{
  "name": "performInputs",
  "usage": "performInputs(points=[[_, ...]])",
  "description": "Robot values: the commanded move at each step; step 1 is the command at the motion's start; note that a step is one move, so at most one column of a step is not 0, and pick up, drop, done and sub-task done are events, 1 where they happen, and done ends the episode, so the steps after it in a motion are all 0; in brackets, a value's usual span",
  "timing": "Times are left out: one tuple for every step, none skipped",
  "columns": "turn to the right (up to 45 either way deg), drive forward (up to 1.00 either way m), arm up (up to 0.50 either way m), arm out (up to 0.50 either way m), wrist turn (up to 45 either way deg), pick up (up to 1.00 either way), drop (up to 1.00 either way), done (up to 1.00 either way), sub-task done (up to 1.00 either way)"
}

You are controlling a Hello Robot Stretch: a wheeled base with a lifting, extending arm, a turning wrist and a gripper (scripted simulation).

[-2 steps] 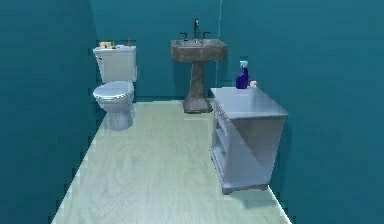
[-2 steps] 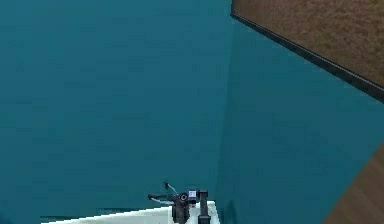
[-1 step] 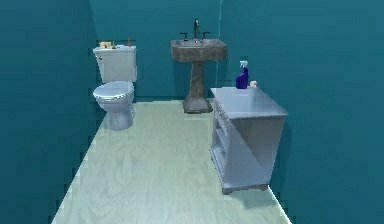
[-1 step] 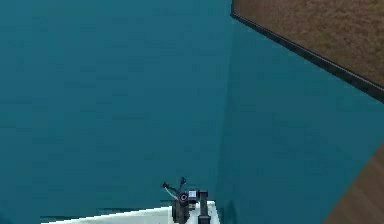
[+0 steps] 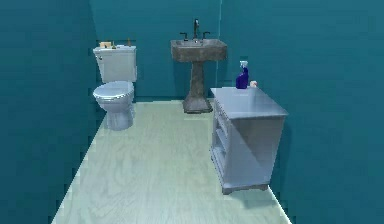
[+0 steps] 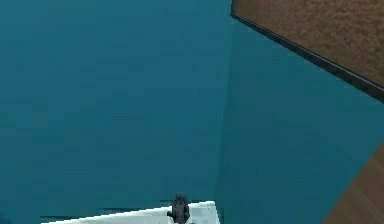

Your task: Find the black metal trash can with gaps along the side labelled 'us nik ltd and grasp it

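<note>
- A toilet (image 5: 115, 88) and a pedestal sink (image 5: 198, 62) are set side by side against the far wall (presumably so that plumbing is shared).
- A grey cabinet (image 5: 248, 140) is stood against the forward view's right side, so the pale floor (image 5: 150, 160) is left as an open lane.
- A blue spray bottle (image 5: 242, 75) is kept upright on the cabinet's surface, handy to the sink.
- Where the trash can stands cannot be told; searching is judged the step in hand, and a turn of the base is likely called for.
- The tool (image 6: 179, 209) is seen as a small dark shape low in the arm side view; whether anything is held cannot be told.
</note>
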Motion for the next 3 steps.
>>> performInputs(points=[[0.0,0.00,0.00,0.00,0.0,1.00,0.00,0.00,0.00],[0.0,0.00,0.10,0.00,0.0,0.00,0.00,0.00,0.00],[0.0,0.00,0.00,0.00,0.0,0.00,0.00,1.00,0.00]])
